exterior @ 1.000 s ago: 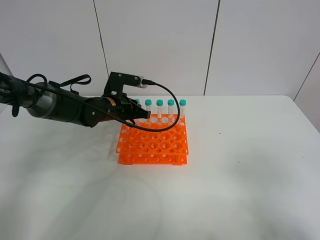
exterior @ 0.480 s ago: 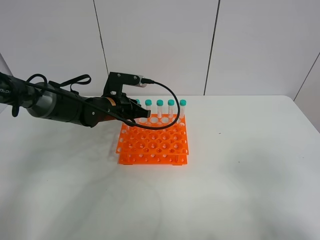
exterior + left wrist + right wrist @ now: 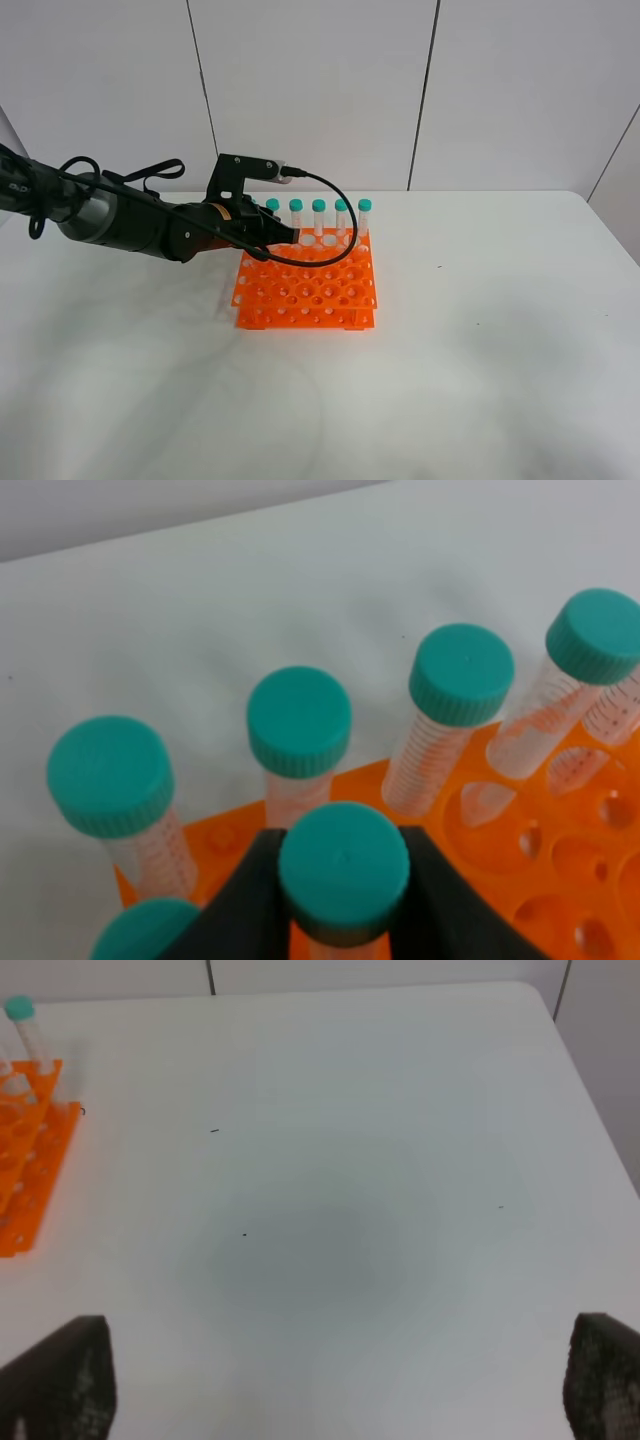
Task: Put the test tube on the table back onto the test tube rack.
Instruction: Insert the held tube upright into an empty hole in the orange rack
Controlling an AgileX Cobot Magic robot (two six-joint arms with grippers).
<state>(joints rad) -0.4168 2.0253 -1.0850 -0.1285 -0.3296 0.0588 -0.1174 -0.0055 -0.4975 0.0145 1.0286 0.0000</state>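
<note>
My left gripper (image 3: 281, 236) is shut on the test tube (image 3: 343, 870). Its dark fingers (image 3: 250, 885) clamp the tube just under the teal cap. The tube stands upright over the back left part of the orange test tube rack (image 3: 305, 290); the exterior view hides it behind the gripper. Several identical teal-capped tubes (image 3: 318, 206) stand in the rack's back row, close around the held tube (image 3: 298, 720). The rack also shows in the left wrist view (image 3: 445, 835) and the right wrist view (image 3: 25, 1180). My right gripper (image 3: 330, 1400) is open and empty over the white table (image 3: 330, 1210).
The white table (image 3: 480, 330) spreads to the right of and in front of the rack. A black cable (image 3: 345, 215) loops from the left wrist over the rack's back row. A white panelled wall (image 3: 320, 90) stands behind the table.
My left gripper, with the tube, has dropped a little and shifted slightly left toward the rack's back left holes. The rack and the other tubes have not moved.
</note>
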